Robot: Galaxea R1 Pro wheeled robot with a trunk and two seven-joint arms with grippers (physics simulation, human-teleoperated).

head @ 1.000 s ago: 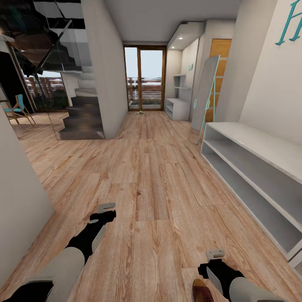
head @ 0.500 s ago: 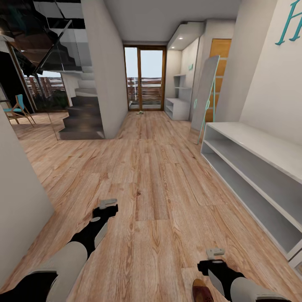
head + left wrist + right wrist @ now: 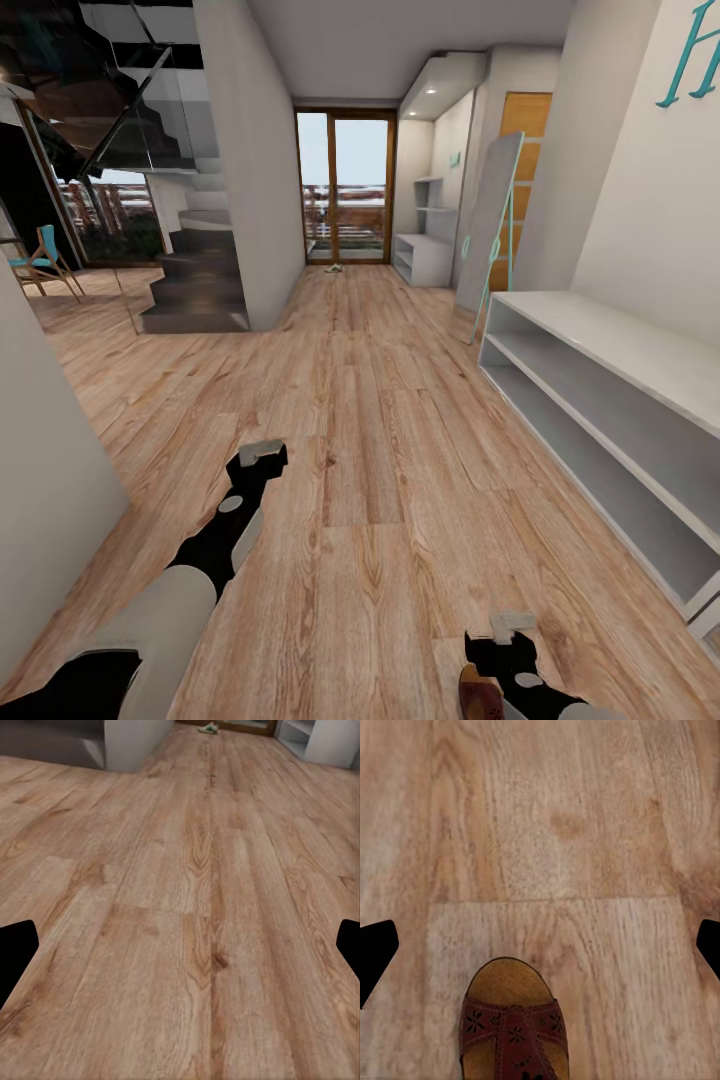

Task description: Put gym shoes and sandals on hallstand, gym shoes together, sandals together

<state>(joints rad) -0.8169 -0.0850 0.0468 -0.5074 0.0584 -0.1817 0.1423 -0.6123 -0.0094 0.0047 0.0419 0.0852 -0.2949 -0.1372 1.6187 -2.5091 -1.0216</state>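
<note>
One brown sandal [image 3: 514,1029] with a patterned strap lies on the wood-plank corridor floor [image 3: 380,470], its toe just short of my open right gripper [image 3: 540,952]. In the head view that sandal [image 3: 480,692] sits at the bottom edge, right beside the right gripper [image 3: 512,626]. My left gripper [image 3: 262,455] hangs open over bare planks, its dark fingertips [image 3: 15,952] wide apart. Far down the corridor by the glass door lies a small greenish-white gym shoe [image 3: 335,268], also visible from the left wrist as a gym shoe [image 3: 209,727]. The white hallstand [image 3: 600,330] stands along the right wall.
A tall mirror [image 3: 490,235] leans on the right wall beyond the hallstand. A narrower white shelf unit [image 3: 425,255] stands near the door. A staircase [image 3: 195,280] and a white pillar [image 3: 245,170] are at the left, and a white wall panel [image 3: 45,460] is close on my left.
My left arm has stretched forward along the floor. My right gripper has drawn back toward the bottom edge, closer to the sandal. The camera has stayed put.
</note>
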